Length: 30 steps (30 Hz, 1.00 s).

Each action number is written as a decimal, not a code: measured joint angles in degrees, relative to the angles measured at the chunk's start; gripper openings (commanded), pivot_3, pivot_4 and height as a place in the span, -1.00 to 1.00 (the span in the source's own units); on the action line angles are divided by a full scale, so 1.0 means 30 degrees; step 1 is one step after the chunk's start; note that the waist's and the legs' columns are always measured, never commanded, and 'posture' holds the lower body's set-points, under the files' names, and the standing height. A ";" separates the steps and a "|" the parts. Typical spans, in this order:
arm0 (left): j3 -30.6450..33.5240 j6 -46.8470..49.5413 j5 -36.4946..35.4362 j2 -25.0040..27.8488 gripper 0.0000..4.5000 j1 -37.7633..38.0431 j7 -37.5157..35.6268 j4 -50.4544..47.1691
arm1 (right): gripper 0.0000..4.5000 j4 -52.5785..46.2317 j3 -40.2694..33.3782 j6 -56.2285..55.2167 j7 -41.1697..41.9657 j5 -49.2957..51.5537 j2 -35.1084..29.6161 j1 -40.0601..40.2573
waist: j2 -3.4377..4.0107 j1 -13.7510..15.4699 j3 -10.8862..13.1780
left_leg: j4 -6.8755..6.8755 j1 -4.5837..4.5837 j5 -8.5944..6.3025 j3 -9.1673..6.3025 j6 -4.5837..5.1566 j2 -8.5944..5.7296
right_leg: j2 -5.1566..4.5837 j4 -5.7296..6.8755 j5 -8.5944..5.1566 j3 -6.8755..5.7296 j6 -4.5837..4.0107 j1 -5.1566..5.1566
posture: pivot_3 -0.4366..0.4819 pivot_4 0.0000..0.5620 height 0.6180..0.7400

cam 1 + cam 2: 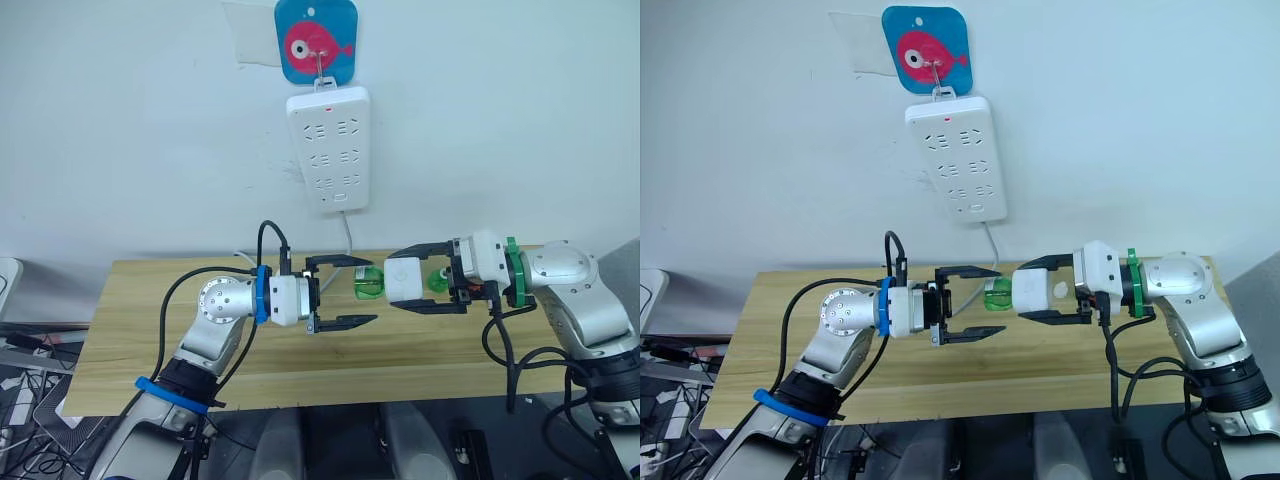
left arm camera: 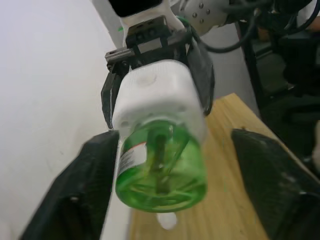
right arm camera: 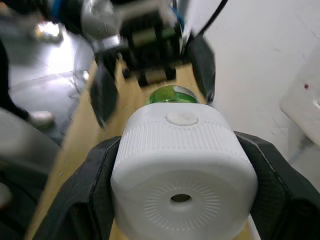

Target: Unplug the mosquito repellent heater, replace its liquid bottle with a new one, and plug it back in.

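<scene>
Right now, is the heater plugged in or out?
Out. The right gripper holds the heater over the table, away from the power strip.

No readable text, brand or number found in any view. Label [image 2: 131, 156] seen on green liquid bottle [image 2: 162, 167], white with red band, print too small to be read. Pink fish picture, no lettering, carried on blue hanger plaque [image 1: 316, 40] on wall above power strip [image 1: 329, 148]. Small red dot marked near power strip's top edge; no wording made out on its face. Mosquito repellent heater [image 3: 182, 177] shown plain white, ribbed, dark centre hole, no marking legible.
</scene>
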 measured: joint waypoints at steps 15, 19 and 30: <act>-0.2506 2.1241 -0.2343 0.3323 1.00 -0.7116 -0.2155 -0.2464 | 0.32 0.9386 0.3624 -1.9871 -0.1059 -0.6211 0.1015 -0.4257 | -0.0001 -0.0040 0.0001 | -0.0008 0.0072 0.0046 0.0025 -0.0082 0.0015 | 0.0026 0.0007 -0.0001 0.0029 -0.0001 0.0034 | -0.28 -0.26 1.00; -0.3935 2.1084 -0.0713 0.3211 1.00 -0.8065 -0.3332 -0.1227 | 0.32 1.0000 0.4535 -2.0905 -0.1720 -0.6454 0.1095 -0.5060 | 0.0000 -0.0053 0.0001 | -0.0009 0.0081 0.0048 0.0039 -0.0085 0.0017 | 0.0026 0.0007 0.0000 0.0044 -0.0002 0.0033 | -0.29 -0.27 1.00; -0.4868 2.0656 0.1407 0.2627 1.00 -0.7980 -0.4133 -0.0688 | 0.32 1.0315 0.5631 -2.1744 -0.3743 -0.7927 0.1273 -0.5432 | 0.0001 -0.0049 0.0000 | -0.0006 0.0082 0.0049 0.0049 -0.0088 0.0009 | 0.0000 0.0014 0.0000 0.0051 -0.0003 0.0029 | -0.32 -0.29 1.00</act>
